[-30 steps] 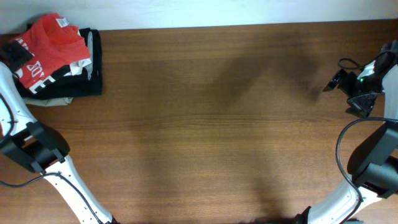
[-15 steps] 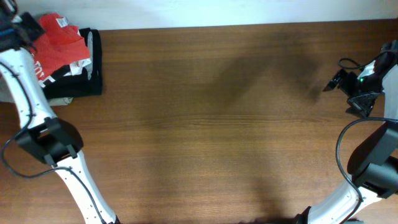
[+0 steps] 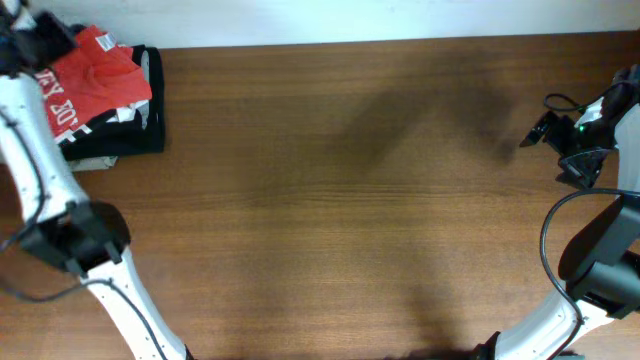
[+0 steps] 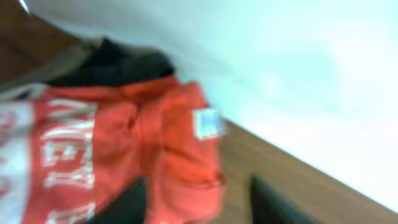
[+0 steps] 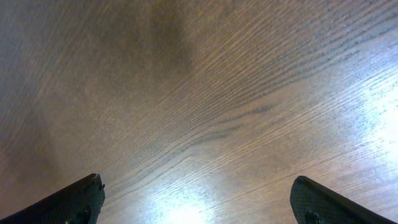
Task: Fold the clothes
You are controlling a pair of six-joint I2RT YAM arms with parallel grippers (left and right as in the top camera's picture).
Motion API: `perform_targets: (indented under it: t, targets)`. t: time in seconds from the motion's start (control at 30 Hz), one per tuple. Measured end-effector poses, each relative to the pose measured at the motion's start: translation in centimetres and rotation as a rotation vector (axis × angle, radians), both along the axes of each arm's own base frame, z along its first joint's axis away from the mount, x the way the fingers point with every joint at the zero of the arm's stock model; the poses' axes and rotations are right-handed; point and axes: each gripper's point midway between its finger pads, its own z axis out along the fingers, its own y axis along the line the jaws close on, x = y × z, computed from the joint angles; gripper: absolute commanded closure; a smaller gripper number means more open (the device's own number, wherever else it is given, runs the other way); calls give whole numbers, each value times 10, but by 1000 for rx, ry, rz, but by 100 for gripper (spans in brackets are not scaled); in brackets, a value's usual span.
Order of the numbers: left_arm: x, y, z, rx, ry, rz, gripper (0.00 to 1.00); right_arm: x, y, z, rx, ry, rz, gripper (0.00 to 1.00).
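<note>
The clothes, a red-orange T-shirt (image 3: 95, 75) with white lettering, lie bunched on top of a pile at the table's far left corner. My left gripper (image 3: 45, 35) hovers at the shirt's far left edge. The left wrist view is blurred. It shows the shirt (image 4: 93, 143) with its white neck label, and a fold of it lies between my left gripper's (image 4: 202, 205) two dark fingers. The fingers stand apart, with bare wood between the fold and the right finger. My right gripper (image 3: 535, 130) hangs open over bare wood at the far right, its fingertips (image 5: 68, 199) wide apart.
Under the shirt lies a black garment (image 3: 140, 135) with white and grey cloth at its edges. A white wall (image 4: 298, 74) runs behind the table's far edge. A cable (image 3: 560, 100) loops beside the right arm.
My left arm has swung up to the far left corner over the pile. The red shirt has shifted and spread a little, and its lettering now faces differently. The right arm has not moved.
</note>
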Motion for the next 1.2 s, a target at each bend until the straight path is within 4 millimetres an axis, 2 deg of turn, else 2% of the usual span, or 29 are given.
perform_targets:
  t: [0.03,0.07,0.1,0.13,0.17,0.2,0.23,0.33,0.43,0.53,0.57,0.67,0.73,0.87,1.1,1.2]
  targets:
    - [-25,-12,52,16,-47,-6,1,0,0,0,0,-1,0,1]
    - [-40,-18,80,29,-78,-7,1,0,0,0,1,0,0,1]
    - [-77,-35,127,42,-118,-10,1,0,0,0,3,0,-7,1]
    - [-96,-43,151,54,-144,-10,1,0,1,0,7,0,-13,1]
    - [-120,-53,158,41,-117,-12,1,0,2,0,13,1,-18,1]
    - [-134,-60,162,31,-102,-16,1,-5,7,0,38,20,-19,1]
    - [-156,-72,171,16,-93,-29,1,-16,18,2,91,64,-22,1]
    - [-192,-98,179,-38,-62,-73,1,-13,53,17,299,-4,46,1]
    - [-207,-108,174,-73,-18,-87,1,-28,88,43,412,-34,178,1]
    - [-209,-110,171,-84,-4,-91,1,-46,120,102,359,-160,304,1]
    - [-209,-110,171,-84,-4,-91,1,-60,135,135,317,-242,355,1]
    - [-209,-110,171,-84,-5,-91,1,-116,187,206,235,-418,478,1]
    - [-209,-110,171,-84,-4,-91,1,-151,207,240,171,-549,539,1]
    - [-209,-110,171,-84,-4,-91,1,-173,214,256,130,-627,553,1]
    - [-209,-110,171,-84,-4,-91,1,-178,215,260,109,-656,571,1]
    - [-209,-110,171,-84,-5,-91,1,-182,217,261,19,-767,650,2]
